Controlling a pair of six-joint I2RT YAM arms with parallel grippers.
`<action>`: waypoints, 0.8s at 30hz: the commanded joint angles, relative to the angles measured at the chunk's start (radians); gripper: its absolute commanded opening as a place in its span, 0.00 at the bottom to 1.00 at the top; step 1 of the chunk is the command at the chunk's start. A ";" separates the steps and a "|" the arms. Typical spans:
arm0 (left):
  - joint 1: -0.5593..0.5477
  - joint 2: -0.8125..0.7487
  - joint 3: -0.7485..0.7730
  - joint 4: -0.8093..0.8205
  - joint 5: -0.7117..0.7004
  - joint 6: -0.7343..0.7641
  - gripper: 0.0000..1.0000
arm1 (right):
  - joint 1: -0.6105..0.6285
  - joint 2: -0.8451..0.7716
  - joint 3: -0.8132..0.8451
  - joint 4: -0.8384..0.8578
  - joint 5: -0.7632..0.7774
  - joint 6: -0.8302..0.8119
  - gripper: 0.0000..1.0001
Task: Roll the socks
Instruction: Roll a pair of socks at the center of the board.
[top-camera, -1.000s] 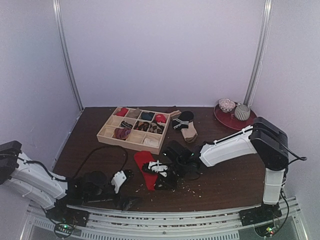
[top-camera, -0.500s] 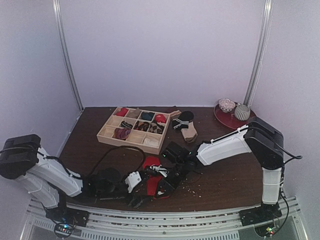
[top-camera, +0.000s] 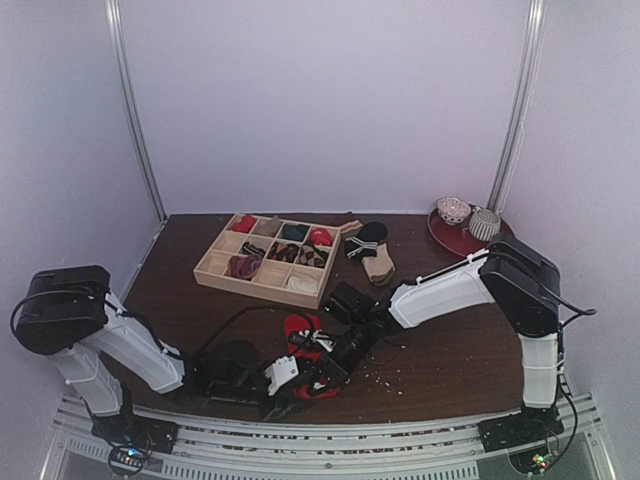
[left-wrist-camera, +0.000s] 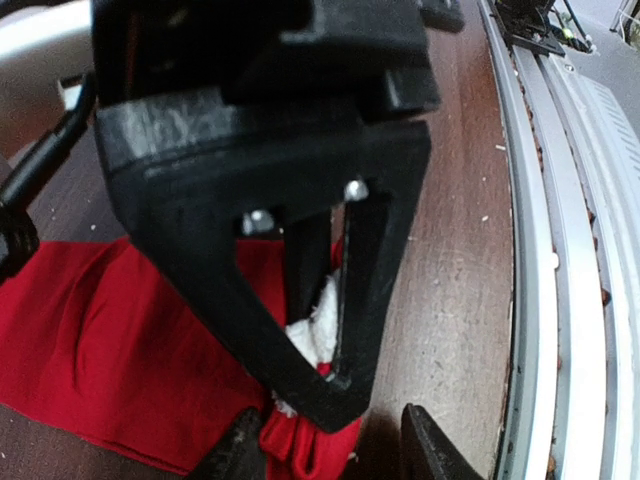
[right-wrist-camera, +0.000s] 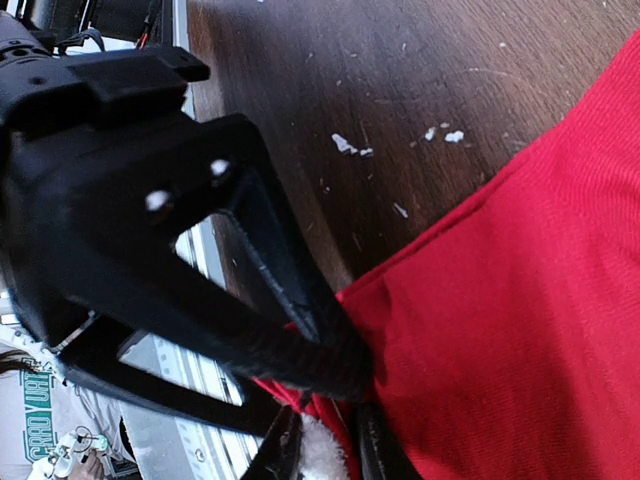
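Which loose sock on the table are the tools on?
The plain red sock near the front edge: the right tool pinches it, and the left tool is open at it. The black striped sock and tan sock lie apart by the box.

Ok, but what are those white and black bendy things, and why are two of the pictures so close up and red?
Those are two robot arms, bolted at the near edge of a brown table. The wide picture comes from a camera above and behind them: the left arm is on the left, the right arm on the right. Each close-up comes from a small camera on one wrist, so you see that arm's own black fingers. On the table lie a red sock, a wooden tray with many little boxes, a striped sock and a tan sock. The right gripper pinches the red sock's edge, and the left gripper is open at it.
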 joint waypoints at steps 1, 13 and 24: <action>-0.006 0.029 -0.021 0.019 0.024 -0.048 0.46 | -0.008 0.035 -0.006 -0.078 0.041 -0.007 0.20; -0.005 0.070 0.000 0.019 0.031 -0.046 0.00 | -0.011 0.038 -0.017 -0.075 0.058 -0.036 0.21; 0.010 0.060 -0.057 0.019 0.032 -0.175 0.00 | -0.009 -0.195 -0.049 -0.055 0.243 -0.134 0.36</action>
